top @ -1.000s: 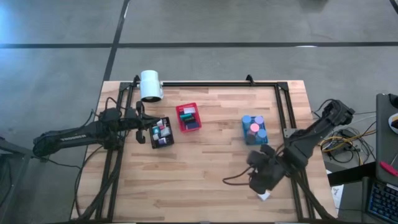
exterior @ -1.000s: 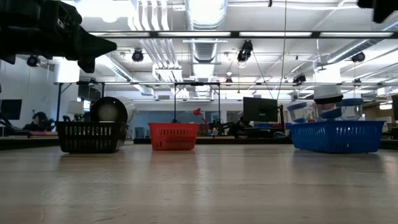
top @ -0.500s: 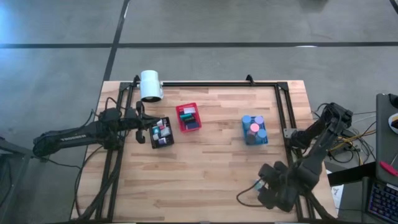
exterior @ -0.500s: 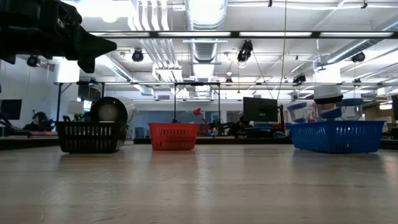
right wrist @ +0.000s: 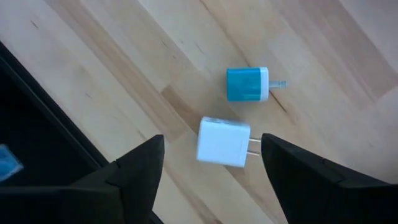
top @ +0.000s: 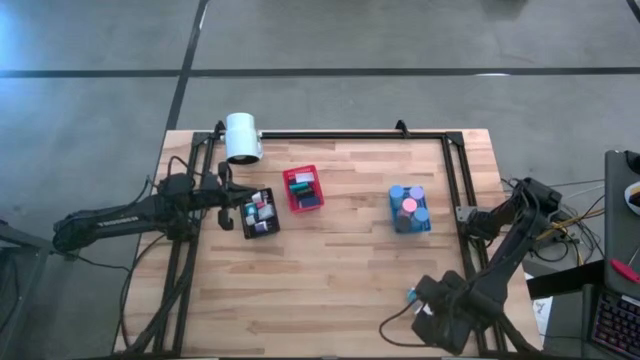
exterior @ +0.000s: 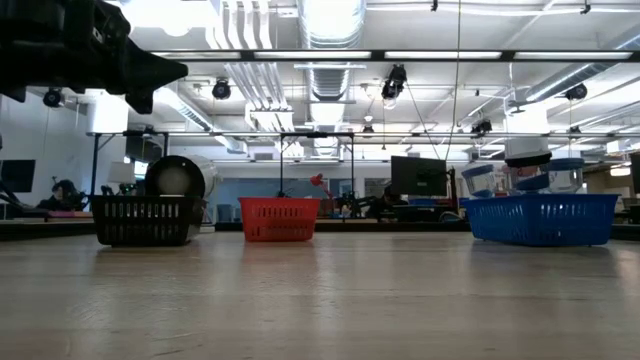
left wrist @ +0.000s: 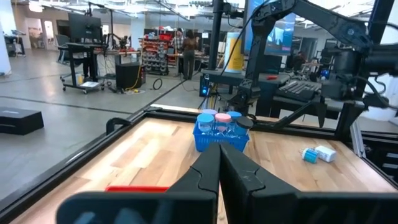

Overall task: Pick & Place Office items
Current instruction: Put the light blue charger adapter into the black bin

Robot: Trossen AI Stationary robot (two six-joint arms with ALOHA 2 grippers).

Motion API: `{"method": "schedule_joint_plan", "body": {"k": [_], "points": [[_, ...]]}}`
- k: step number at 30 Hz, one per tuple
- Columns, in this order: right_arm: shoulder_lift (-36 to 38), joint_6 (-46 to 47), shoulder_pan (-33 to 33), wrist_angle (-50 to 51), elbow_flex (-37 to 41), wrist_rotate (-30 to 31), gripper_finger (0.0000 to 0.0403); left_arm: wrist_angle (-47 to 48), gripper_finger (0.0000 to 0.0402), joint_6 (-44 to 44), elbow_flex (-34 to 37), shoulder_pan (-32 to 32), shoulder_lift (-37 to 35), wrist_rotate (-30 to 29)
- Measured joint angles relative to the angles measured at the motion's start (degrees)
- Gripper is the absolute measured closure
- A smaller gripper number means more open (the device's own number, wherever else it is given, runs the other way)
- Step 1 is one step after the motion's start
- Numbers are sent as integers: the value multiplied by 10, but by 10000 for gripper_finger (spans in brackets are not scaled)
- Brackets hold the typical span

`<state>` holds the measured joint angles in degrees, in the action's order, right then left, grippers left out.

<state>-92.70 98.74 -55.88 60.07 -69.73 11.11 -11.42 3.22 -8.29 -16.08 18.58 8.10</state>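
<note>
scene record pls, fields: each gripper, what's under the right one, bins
left gripper: shut, empty, over the table's left side by the black bin
right gripper: open, above the white plug, near the table's front right corner
beside white plug: blue plug, apart from it
bins: black, red bin, blue bin

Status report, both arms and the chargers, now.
Right gripper open, fingers either side of the small white plug-in charger block on the wood table. Blue charger block lies just beyond it. Left gripper shut, waiting above the black bin.
</note>
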Motion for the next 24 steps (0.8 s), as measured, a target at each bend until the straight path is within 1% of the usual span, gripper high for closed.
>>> {"method": "schedule_joint_plan", "body": {"k": [24], "points": [[-17,7,2,2,6,8,133,-5,390,-4,0,0,0,-1]]}}
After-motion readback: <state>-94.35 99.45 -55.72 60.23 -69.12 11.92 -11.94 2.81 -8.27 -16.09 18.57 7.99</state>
